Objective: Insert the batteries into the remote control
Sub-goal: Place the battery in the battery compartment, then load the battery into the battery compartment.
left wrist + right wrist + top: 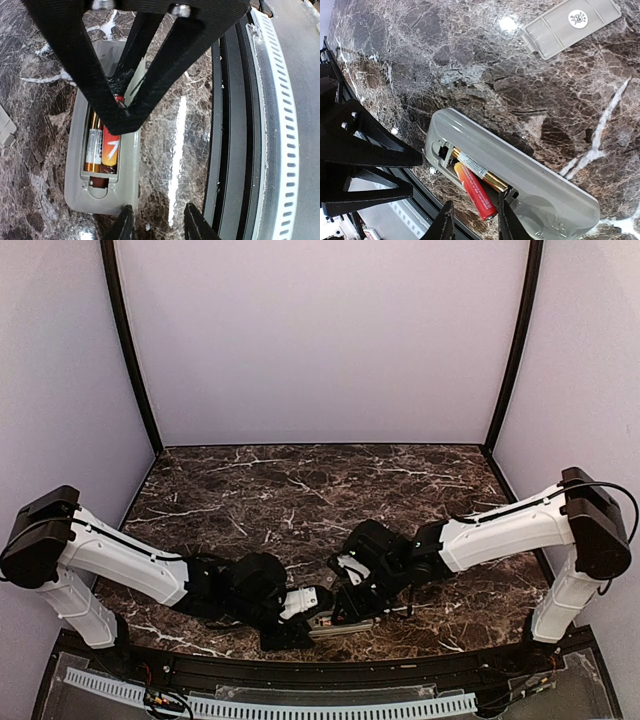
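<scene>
The remote control (pixel 535 175) lies face down, its greyish back up and its compartment open, near the table's front edge (pixel 335 628). A gold and white battery (pixel 480 172) lies seated in the compartment. The red battery (pixel 475 192) lies tilted beside it, one end sticking out over the remote's edge. My right gripper (pixel 474 220) is open, its fingers either side of that raised end. My left gripper (pixel 160 222) is open and empty, one finger by the remote's corner (pixel 100 200). From the left wrist, the right gripper's fingers (pixel 145 75) cover the upper part of the batteries (pixel 102 145).
The flat grey cover piece (pixel 570 25) lies on the marble beyond the remote; its edge shows in the left wrist view (pixel 5 132). A black rail (pixel 235 125) and a white slotted strip (pixel 285 125) run along the front edge right beside the remote.
</scene>
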